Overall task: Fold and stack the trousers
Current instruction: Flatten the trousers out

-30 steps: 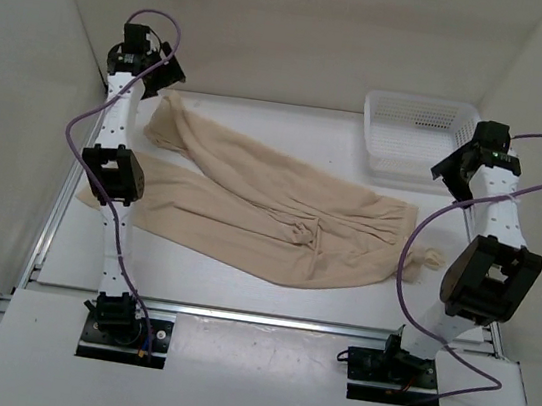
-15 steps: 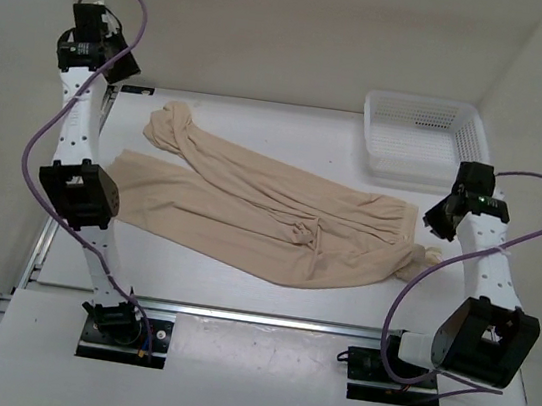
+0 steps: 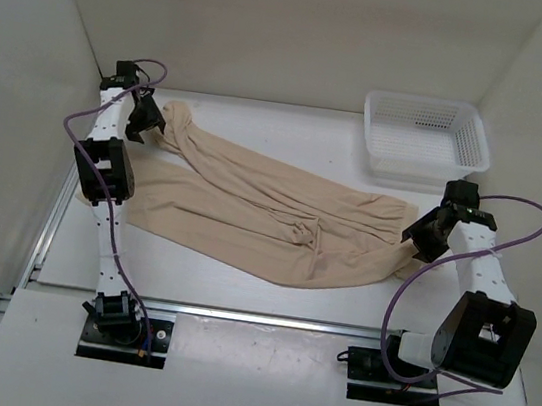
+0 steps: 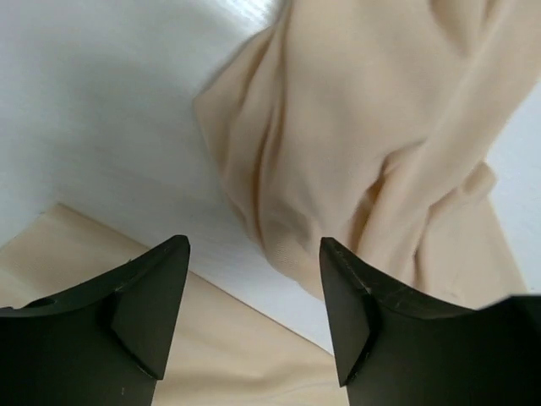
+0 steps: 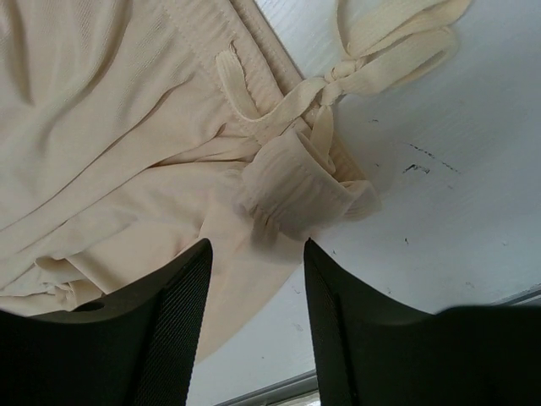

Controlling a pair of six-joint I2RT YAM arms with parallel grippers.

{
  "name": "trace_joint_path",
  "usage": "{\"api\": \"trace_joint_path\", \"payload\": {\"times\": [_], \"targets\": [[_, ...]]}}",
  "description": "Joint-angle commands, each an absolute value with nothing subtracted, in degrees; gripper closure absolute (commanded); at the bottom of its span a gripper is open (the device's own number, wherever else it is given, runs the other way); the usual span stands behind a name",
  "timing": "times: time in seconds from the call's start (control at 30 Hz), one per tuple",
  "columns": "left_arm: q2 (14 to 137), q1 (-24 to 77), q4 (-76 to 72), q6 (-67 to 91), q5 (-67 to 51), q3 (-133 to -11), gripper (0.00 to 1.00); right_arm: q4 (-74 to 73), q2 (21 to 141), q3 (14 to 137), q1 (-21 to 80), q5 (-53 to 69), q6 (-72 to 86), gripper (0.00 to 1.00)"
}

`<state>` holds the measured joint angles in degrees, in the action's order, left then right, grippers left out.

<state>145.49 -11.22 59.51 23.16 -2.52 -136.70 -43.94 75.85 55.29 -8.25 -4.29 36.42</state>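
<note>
Item: beige trousers (image 3: 270,213), spread wrinkled over white table (image 3: 240,280), reaching from left gripper (image 3: 146,123) across to right gripper (image 3: 420,236).
Left gripper: fingers spread, nothing pinched. Bunched leg end just ahead of the gap, second leg flat beneath; detail from left wrist view only.
Right gripper: fingers spread over puckered waistband corner, contact not discernible. Drawstring bow (image 5: 338,76) beyond fingertips, legible in right wrist view only.
Top view alone: both legs full length; white mesh basket (image 3: 424,136) beyond right gripper, apart from cloth.
</note>
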Motion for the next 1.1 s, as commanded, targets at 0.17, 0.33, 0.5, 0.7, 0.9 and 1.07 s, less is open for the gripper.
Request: {"api": "trace_joint_path", "payload": {"times": [0.17, 0.33, 0.5, 0.7, 0.9, 1.07], "targets": [[145.72, -10.2, 59.77, 25.22, -1.14, -139.83, 0.33, -43.59, 77.96, 58.45, -8.44, -3.87, 36.91, 0.47], [147.22, -9.67, 59.77, 24.61, -0.62, -140.53, 0.36, -43.59, 78.49, 58.45, -8.44, -4.39, 36.91, 0.47], [149.33, -9.67, 61.26, 23.55, -1.23, -144.75, 0.9, -43.07, 78.49, 58.45, -8.44, -3.34, 36.91, 0.47], [135.9, -10.54, 58.8, 24.79, 1.58, -136.96, 0.9, -43.59, 77.17, 58.45, -8.44, -3.96, 36.91, 0.48], [126.92, -11.69, 58.27, 24.79, 5.44, -124.11, 0.9, -44.12, 75.5, 58.97, -8.44, -5.01, 36.91, 0.48], [127.09, -11.69, 58.27, 23.55, 5.45, -123.57, 0.9, -45.18, 75.5, 56.87, -8.44, -3.87, 36.39, 0.34]]}}
